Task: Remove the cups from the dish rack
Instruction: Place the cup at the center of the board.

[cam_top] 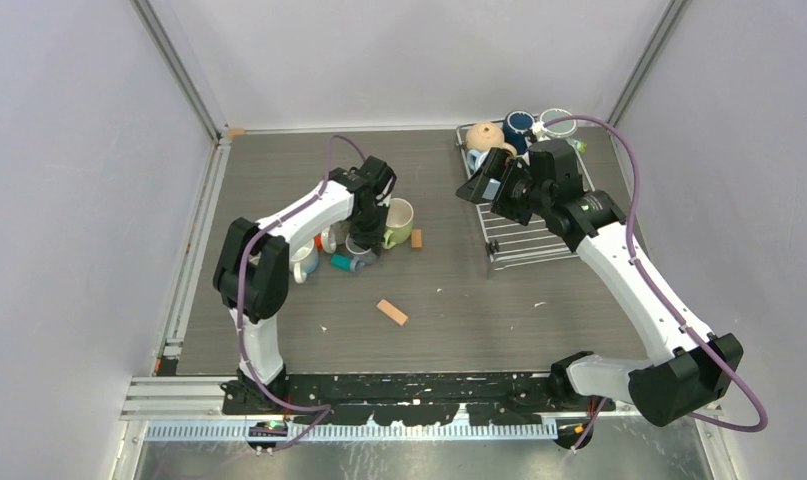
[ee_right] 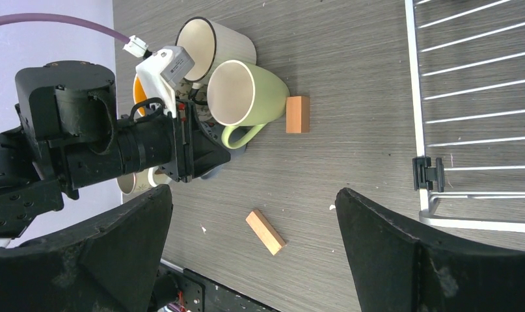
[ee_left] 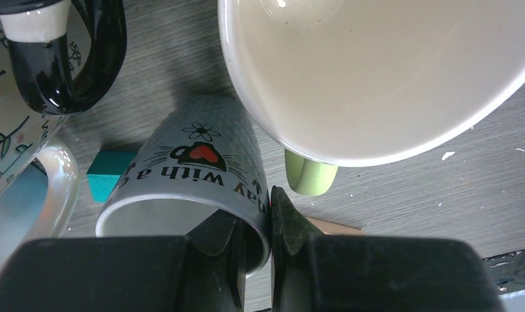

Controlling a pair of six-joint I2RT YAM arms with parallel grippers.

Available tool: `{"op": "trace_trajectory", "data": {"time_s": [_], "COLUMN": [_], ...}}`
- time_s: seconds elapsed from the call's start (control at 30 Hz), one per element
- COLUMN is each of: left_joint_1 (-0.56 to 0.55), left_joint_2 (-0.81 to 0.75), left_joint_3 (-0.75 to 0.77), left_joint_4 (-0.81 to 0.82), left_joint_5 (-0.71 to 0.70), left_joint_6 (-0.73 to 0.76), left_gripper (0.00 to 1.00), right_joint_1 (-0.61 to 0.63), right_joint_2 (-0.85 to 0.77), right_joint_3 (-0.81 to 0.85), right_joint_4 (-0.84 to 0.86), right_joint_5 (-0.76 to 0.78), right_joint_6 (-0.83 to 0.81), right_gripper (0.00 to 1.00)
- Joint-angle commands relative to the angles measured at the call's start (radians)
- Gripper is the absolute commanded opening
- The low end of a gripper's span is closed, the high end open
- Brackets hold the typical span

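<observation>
My left gripper (ee_left: 267,224) is shut on the rim of a grey printed cup (ee_left: 193,162), one finger inside and one outside. It sits low among unloaded cups on the table: a lime green cup (ee_left: 376,65), a black-handled cup (ee_left: 64,65) and a floral white cup (ee_left: 9,156). From above, the left gripper (cam_top: 364,238) is beside the lime green cup (cam_top: 400,222). The dish rack (cam_top: 539,245) holds a tan cup (cam_top: 484,135), a navy cup (cam_top: 519,122) and a light blue cup (cam_top: 474,158) at its far end. My right gripper (cam_top: 484,188) hangs open and empty at the rack's left edge.
A teal block (ee_left: 110,172) lies by the grey cup. Two wooden blocks (ee_right: 266,232) (ee_right: 298,114) lie on the table near the cups. A white black-rimmed cup (ee_right: 211,42) stands behind the lime one. Walls enclose the table.
</observation>
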Motion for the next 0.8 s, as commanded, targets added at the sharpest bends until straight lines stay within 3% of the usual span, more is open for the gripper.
{"op": "trace_trajectory", "data": {"time_s": [0.0,0.37,0.77], "left_joint_1": [-0.003,-0.003,-0.002], "left_joint_2": [0.001,-0.015,-0.062], "left_joint_3": [0.056,0.056,0.045], "left_joint_4": [-0.029,-0.031,-0.037], "left_joint_5": [-0.033,-0.027,-0.008], "left_joint_6": [0.026,0.036,0.048], "left_gripper": [0.1,0.24,0.33], "right_joint_1": [0.0,-0.001,-0.001], "right_joint_2": [-0.018,-0.005,0.003], "right_joint_3": [-0.003,-0.002,-0.01], "right_joint_4": [0.021,0.016,0.006], "right_joint_5": [0.015,0.022,0.046], "right_joint_6": [-0.02,-0.026,-0.021], "right_gripper": [1.0,1.0,1.0]}}
